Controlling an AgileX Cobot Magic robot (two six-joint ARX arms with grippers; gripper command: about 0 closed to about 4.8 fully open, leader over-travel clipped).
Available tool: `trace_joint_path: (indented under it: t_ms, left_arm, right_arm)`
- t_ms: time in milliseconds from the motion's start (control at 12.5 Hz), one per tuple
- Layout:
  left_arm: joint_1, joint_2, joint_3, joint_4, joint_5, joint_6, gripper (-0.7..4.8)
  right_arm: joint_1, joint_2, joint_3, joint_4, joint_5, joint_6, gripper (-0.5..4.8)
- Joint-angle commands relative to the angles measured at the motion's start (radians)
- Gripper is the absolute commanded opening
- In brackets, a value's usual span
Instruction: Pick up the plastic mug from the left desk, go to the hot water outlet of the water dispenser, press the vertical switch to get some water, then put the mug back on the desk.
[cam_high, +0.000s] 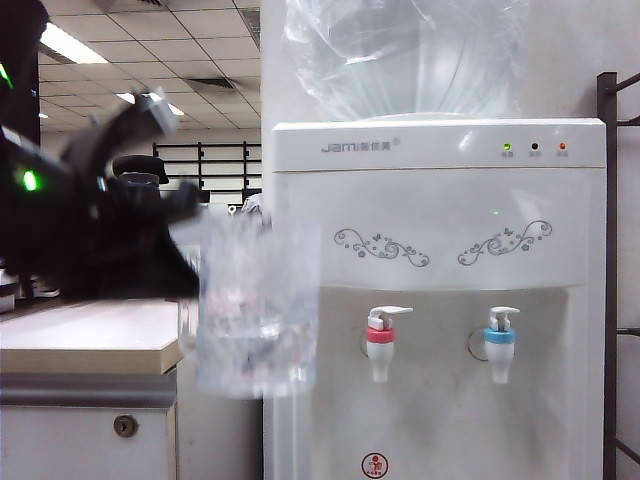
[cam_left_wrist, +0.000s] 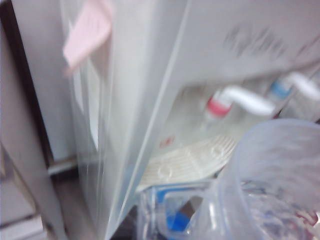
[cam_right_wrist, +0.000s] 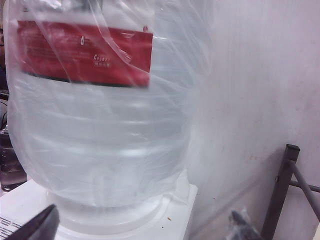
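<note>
The left gripper (cam_high: 185, 255), shut on the plastic mug (cam_high: 255, 310), has the hot water outlet (cam_high: 381, 345) at 3 o'clock. The right gripper (cam_right_wrist: 142, 227) is wide open, empty, up by the bottle (cam_right_wrist: 100, 115).

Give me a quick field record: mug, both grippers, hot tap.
plastic mug: held in the air, between the left desk and the water dispenser, left of the taps
left gripper: shut on the mug
right gripper: open, up by the big clear bottle
hot water outlet: red collar, nothing under it
vertical switch: untouched
</note>
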Motion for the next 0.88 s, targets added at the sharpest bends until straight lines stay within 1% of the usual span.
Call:
trace_joint_path:
  t_ms: [80,240,800,880]
  left_arm:
    - [-0.006,0.098,0.006,0.187,0.016,-0.019,-0.06]
    - [-0.009,0.176,0.018,0.246,0.015,-0.036,-0.06]
    - [-0.037,0.386,0.141,0.259,0.042,-0.039,-0.06]
    - [-0.041,0.415,0.160,0.259,0.059,-0.039,-0.06]
  right_arm:
    - [0.002,0.000,0.003,0.016,-0.002,0.000,4.40]
    - [0.001,0.000,0.003,0.016,-0.002,0.000,4.40]
    - [0.001,0.000,0.003,0.016,-0.002,0.000,4.40]
    - [0.001,0.000,0.003,0.016,-0.002,-0.001,4.40]
